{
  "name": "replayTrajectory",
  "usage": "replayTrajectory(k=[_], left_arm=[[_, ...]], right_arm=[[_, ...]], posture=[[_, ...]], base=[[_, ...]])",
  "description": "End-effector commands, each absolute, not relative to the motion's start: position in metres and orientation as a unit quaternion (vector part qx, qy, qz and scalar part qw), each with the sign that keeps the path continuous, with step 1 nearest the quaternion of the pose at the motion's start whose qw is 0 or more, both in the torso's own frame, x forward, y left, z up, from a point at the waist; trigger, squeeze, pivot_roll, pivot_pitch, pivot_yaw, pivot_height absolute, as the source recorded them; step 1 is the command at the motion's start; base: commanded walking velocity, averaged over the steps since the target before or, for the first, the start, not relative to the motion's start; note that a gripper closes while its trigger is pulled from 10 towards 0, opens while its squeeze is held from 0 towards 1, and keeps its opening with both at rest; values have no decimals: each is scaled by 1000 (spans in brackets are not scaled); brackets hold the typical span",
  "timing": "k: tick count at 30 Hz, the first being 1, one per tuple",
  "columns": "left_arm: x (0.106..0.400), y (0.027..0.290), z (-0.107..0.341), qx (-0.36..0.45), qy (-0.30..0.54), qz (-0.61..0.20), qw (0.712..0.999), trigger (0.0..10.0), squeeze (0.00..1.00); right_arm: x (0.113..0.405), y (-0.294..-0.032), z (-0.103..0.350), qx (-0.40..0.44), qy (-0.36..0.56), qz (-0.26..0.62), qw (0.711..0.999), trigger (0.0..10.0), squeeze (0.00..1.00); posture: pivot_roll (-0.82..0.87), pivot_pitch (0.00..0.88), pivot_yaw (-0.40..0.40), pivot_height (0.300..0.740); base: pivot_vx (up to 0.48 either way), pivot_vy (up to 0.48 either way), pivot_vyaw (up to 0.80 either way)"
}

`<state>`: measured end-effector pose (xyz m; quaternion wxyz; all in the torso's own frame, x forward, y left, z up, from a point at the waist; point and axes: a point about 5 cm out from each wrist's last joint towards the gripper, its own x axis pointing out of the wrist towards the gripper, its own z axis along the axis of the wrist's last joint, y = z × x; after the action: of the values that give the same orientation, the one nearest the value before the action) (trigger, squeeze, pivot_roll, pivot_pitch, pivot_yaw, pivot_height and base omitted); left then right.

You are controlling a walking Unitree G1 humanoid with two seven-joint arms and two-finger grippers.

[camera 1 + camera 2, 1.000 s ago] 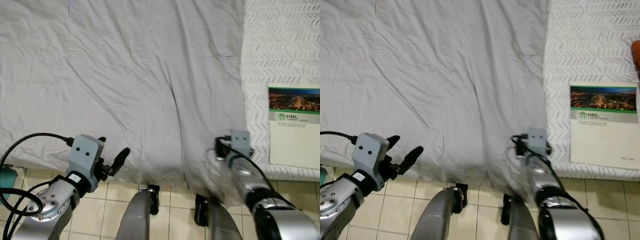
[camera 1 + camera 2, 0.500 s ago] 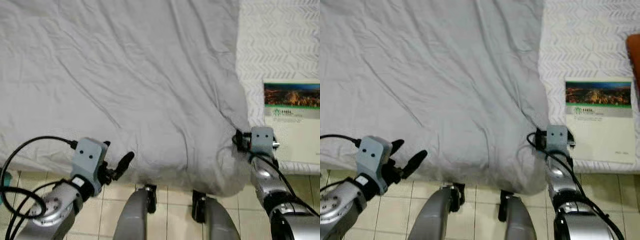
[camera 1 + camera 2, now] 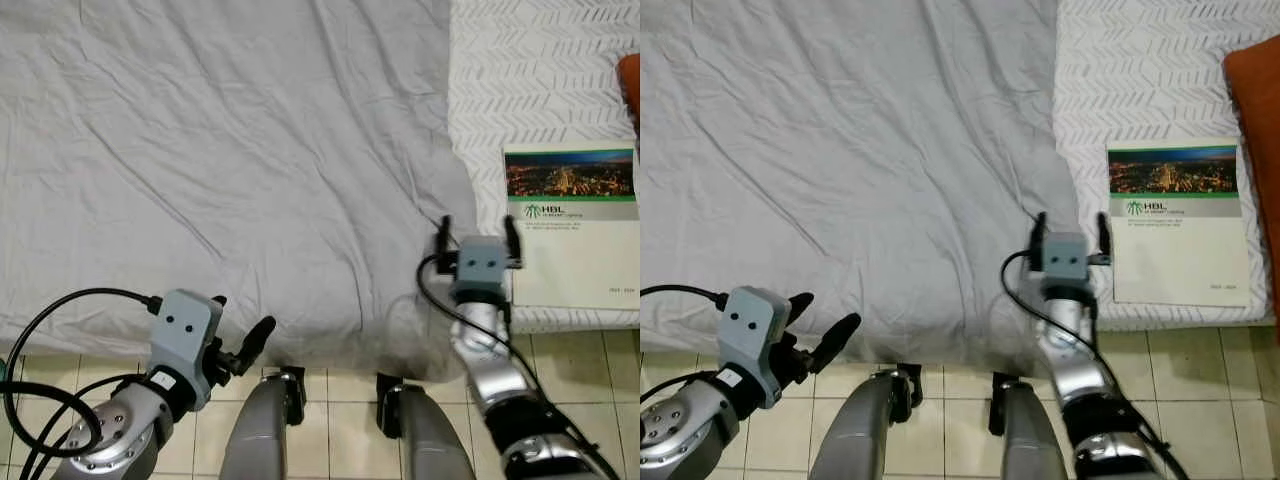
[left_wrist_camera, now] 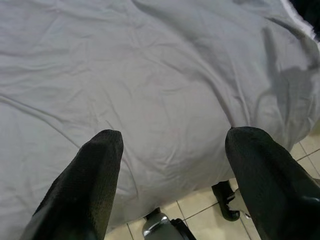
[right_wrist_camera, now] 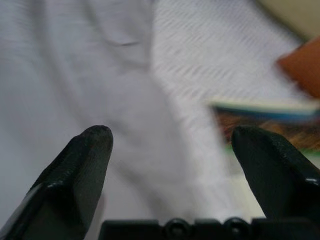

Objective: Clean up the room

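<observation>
Bed edge below you, tiled floor [image 3: 570, 370] at the foot: a grey sheet [image 3: 230, 160] covers most of the bed, rumpled, its right border ending in a loose corner that droops over the mattress edge, and past that border the white patterned mattress cover [image 3: 540, 80] lies bare. On that bare strip sits a booklet [image 3: 575, 225] with a city-night photo on its cover, flat, long axis running away from you, with an orange cushion [image 3: 1255, 120] just beyond it to the right. Your right tool [image 3: 478, 238] is up over the sheet's right border, fingers spread wide, nothing between them; the booklet lies just to its right, near but not touching, and the wrist view looks along the seam with the sheet on one side and the booklet's edge blurred on the other. Your left tool [image 3: 240, 345] hovers high at the bed's front edge, also open wide and empty, well apart from the booklet, with the sheet straight ahead of it. For picking the booklet up, the right arm is clearly the nearer one; you'd probably need to shift that tool rightward and come at the booklet's near short edge or left long side. Risk as I judge it: a thin flat booklet on soft bedding gives little to pinch, and the fingers may snag the sheet corner instead.
</observation>
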<state>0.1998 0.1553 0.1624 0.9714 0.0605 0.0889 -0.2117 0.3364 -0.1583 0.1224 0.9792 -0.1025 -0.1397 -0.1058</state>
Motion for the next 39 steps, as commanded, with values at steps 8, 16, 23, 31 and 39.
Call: replayTrajectory(k=[8, 16, 23, 31, 39], left_arm=[[188, 153, 159, 60, 106, -215, 969, 10000, 0], [189, 153, 161, 64, 106, -218, 968, 10000, 0], [192, 154, 159, 68, 108, -222, 967, 10000, 0], [202, 144, 140, 74, 102, -230, 965, 10000, 0], [224, 135, 86, 71, 124, -217, 966, 10000, 0]], right_arm=[[307, -111, 41, -40, 39, 6, 998, 10000, 0], [271, -155, -22, -87, 240, -23, 967, 10000, 0], [248, -227, -33, -127, 308, -117, 936, 10000, 0], [249, -269, -13, -156, 252, -148, 943, 10000, 0], [257, -243, 14, -24, 109, -116, 987, 10000, 0]], posture=[[283, 658, 108, 740], [301, 650, 125, 740], [290, 643, 122, 740], [212, 555, 60, 740], [19, 287, -25, 740]], base=[[0, 0, 0], [0, 0, 0], [0, 0, 0], [0, 0, 0], [0, 0, 0]])
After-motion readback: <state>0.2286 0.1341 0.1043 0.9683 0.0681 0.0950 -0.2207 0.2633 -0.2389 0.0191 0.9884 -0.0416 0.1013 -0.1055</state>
